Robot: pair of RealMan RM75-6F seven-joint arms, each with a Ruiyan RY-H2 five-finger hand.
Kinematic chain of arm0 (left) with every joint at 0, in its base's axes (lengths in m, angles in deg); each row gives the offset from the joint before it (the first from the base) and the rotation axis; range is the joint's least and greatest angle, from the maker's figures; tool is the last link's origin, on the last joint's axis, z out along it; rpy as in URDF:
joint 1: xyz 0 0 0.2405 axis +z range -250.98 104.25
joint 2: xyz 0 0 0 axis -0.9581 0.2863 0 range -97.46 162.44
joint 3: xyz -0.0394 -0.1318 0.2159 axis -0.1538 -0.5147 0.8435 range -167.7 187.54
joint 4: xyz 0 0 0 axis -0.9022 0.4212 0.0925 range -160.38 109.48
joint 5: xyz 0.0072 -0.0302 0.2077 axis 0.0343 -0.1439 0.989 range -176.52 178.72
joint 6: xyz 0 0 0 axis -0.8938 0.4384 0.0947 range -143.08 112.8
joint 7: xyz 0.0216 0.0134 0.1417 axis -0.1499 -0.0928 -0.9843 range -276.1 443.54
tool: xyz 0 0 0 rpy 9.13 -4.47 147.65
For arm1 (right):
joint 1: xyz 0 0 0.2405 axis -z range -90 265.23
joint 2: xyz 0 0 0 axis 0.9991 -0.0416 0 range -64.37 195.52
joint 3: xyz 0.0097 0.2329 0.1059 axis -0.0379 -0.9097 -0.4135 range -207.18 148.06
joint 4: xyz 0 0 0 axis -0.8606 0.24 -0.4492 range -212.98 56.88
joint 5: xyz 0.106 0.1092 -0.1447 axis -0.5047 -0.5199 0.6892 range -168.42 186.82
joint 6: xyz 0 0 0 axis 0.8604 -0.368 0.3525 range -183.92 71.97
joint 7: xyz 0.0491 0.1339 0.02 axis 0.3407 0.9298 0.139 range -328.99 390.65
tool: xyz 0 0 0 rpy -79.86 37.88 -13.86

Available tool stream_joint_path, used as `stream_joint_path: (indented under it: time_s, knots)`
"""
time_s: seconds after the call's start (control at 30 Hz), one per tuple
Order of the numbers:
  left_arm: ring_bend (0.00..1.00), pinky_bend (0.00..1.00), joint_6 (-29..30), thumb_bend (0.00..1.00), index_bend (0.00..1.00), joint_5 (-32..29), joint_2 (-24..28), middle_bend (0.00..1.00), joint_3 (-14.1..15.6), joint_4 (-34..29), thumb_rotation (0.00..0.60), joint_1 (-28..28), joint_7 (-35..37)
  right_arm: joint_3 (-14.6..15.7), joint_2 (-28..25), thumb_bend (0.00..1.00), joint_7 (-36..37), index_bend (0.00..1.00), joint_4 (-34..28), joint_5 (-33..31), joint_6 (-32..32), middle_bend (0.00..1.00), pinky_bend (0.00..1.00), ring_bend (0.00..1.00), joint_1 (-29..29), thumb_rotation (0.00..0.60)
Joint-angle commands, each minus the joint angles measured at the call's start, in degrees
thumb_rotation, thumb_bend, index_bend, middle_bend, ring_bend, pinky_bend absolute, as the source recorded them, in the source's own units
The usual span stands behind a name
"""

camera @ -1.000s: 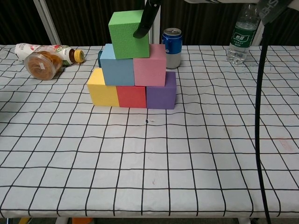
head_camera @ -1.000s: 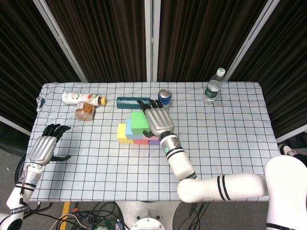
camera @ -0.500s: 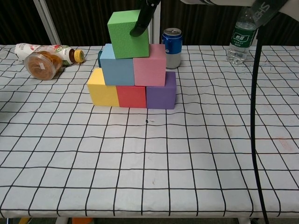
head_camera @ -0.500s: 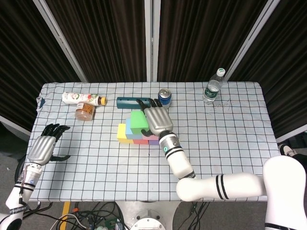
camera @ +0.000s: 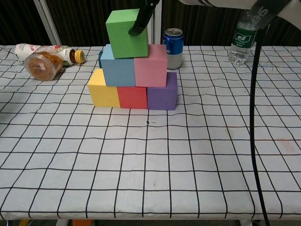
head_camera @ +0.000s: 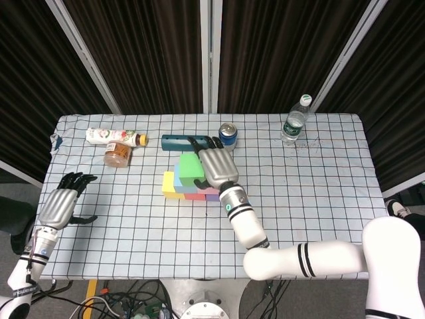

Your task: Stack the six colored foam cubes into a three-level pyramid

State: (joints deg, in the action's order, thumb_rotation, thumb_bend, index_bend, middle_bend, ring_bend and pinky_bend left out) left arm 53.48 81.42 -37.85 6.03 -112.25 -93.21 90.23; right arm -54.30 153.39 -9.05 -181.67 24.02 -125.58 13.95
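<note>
Yellow [camera: 104, 89], red [camera: 132, 97] and purple [camera: 162, 94] cubes form the bottom row, with a blue cube [camera: 117, 66] and a pink cube [camera: 151, 63] on them. A green cube [camera: 126, 35] sits at the top, slightly tilted, over the seam between blue and pink. My right hand [head_camera: 218, 166] grips this green cube [head_camera: 190, 166] from the right side; one dark finger [camera: 141, 21] lies across its front face. I cannot tell whether the cube's weight rests on the cubes below. My left hand [head_camera: 61, 203] hovers at the table's left front edge, fingers apart, holding nothing.
A blue can [camera: 173, 47] stands just behind the pyramid's right side, and a teal box [head_camera: 176, 141] lies behind it. A water bottle [camera: 241, 40] stands back right. A lying bottle [camera: 47, 51] and a jar [camera: 43, 66] are back left. The right arm's cable [camera: 254, 117] hangs at right.
The green cube has shifted slightly left and up with my right hand and tilted a little. The left hand has stayed put.
</note>
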Motion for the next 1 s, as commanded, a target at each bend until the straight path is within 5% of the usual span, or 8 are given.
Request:
stream_joint_path:
  time_s: [0.03,0.63,1.0]
  knots:
    - [0.06,0.05,-0.1,0.00,0.17,-0.1,0.0,0.13,0.0,0.1,0.600,0.0,0.4,0.1,0.3,0.19,-0.2,0.00,0.3,0.1,-0.1,0.30,0.00,0.05,-0.1,0.600]
    - [0.06,0.05,0.6,0.00,0.16,-0.6,-0.4,0.13,-0.1,0.6,0.600,0.6,-0.9,-0.2,1.4,0.19,-0.7,0.00,0.5,0.9,-0.7,0.27,0.00,0.04,0.3,0.600]
    - [0.06,0.05,1.2,0.00,0.16,-0.4,-0.7,0.13,-0.2,0.8,0.600,0.9,-1.2,-0.3,1.1,0.18,-0.8,0.00,-0.8,0.8,-1.0,0.06,0.00,0.00,1.0,0.600]
